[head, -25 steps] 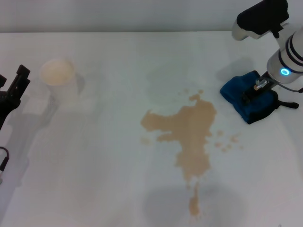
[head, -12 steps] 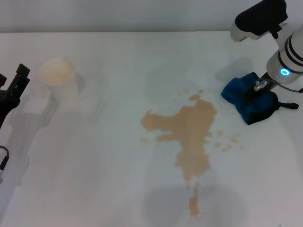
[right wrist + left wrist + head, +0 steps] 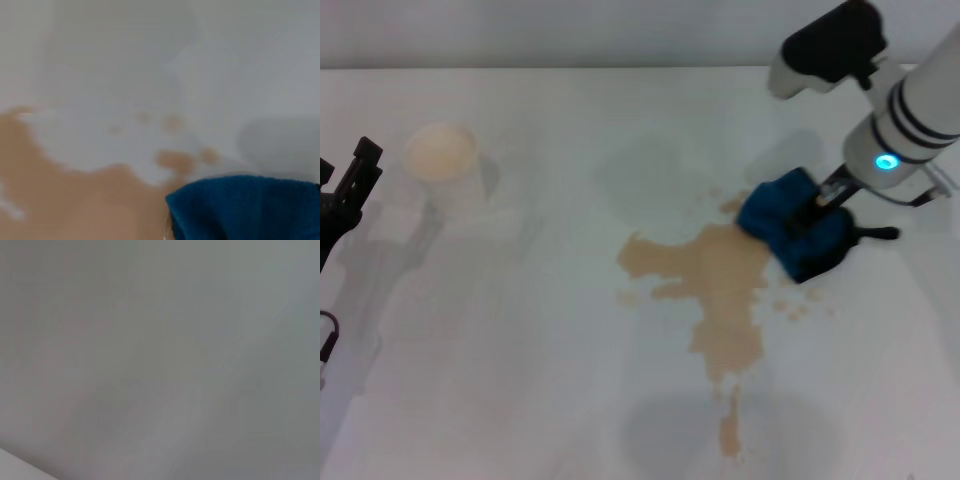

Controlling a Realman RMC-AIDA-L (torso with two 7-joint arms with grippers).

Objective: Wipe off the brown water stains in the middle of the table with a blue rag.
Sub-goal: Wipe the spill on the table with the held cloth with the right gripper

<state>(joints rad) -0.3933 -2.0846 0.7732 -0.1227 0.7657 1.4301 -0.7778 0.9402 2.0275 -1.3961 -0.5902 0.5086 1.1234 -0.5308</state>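
Observation:
A tan puddle, the brown water stains (image 3: 715, 285), spreads across the middle of the white table (image 3: 540, 330), with small drops around it. The blue rag (image 3: 792, 232) lies at the puddle's right upper edge, its black loop pointing right. My right gripper (image 3: 822, 200) is shut on the blue rag from above. In the right wrist view the blue rag (image 3: 250, 207) sits beside the brown water stains (image 3: 70, 200). My left gripper (image 3: 348, 190) stays parked at the table's left edge, away from the puddle.
A white paper cup (image 3: 442, 158) stands at the far left of the table, next to the left arm. The table's back edge runs along the top of the head view. The left wrist view holds only a plain grey surface.
My right gripper has carried the blue rag leftward from the right side of the table to the edge of the brown stains. The left arm has stayed still.

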